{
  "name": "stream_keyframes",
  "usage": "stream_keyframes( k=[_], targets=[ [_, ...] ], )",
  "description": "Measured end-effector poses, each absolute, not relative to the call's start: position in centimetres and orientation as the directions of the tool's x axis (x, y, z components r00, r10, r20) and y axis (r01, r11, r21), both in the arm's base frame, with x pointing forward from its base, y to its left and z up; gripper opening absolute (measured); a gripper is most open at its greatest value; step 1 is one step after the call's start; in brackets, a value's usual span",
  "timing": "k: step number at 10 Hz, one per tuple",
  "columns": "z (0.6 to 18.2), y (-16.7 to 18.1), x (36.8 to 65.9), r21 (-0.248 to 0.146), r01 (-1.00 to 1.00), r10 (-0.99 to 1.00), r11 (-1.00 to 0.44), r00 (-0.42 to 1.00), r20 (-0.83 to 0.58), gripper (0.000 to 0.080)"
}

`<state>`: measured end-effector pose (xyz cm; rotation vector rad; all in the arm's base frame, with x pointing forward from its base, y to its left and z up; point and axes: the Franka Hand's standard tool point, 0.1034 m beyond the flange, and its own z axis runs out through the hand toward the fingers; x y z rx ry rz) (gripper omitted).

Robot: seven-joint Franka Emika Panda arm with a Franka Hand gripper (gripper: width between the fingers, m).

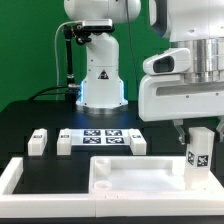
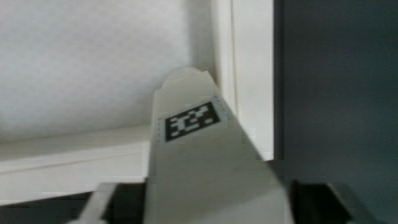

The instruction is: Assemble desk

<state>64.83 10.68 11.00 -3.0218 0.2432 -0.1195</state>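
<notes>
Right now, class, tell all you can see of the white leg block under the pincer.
The leg block is white, plastic-looking and upright, with small black-and-white square tags on two adjacent faces. It stands at the exterior view's right, by the end of the tabletop panel. The pincer straddles its top; whether it grips is unclear.

Behind the loose legs point(image 1: 38, 141) the counter point(image 1: 30, 120) lies open as far as the robot base point(image 1: 100, 80). The front is taken up by the tabletop point(image 1: 125, 172) and the border rail point(image 1: 14, 176). At the exterior view's right, an upright leg point(image 1: 198, 155) between the fingers point(image 1: 181, 127) blocks the tabletop's corner.
</notes>
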Motion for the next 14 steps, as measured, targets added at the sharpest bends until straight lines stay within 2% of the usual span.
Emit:
stream_keyframes(
  k=[1,2,3,5,8,10,14],
  targets=[
    [10.93,10.43,64.78,-0.115,-0.239,-0.246,-0.964,0.967,0.059,0.0294],
    [10.94,10.34,64.80,-0.118,-0.293,-0.301,-0.949,0.952,0.052,0.0294],
    [11.00,10.21,64.81,-0.122,-0.438,-0.445,-0.890,0.895,0.030,0.0294],
    [10.92,10.18,64.75,-0.122,-0.688,-0.692,-0.716,0.722,-0.009,0.0294],
    [10.87,10.44,64.71,-0.117,-0.947,-0.943,-0.300,0.313,-0.112,0.0294],
    [10.80,10.57,64.87,-0.105,-0.993,-0.984,-0.045,0.062,-0.168,0.0294],
    [10.80,10.71,64.87,-0.070,-0.981,-0.964,0.182,-0.164,-0.211,0.0294]
  ],
)
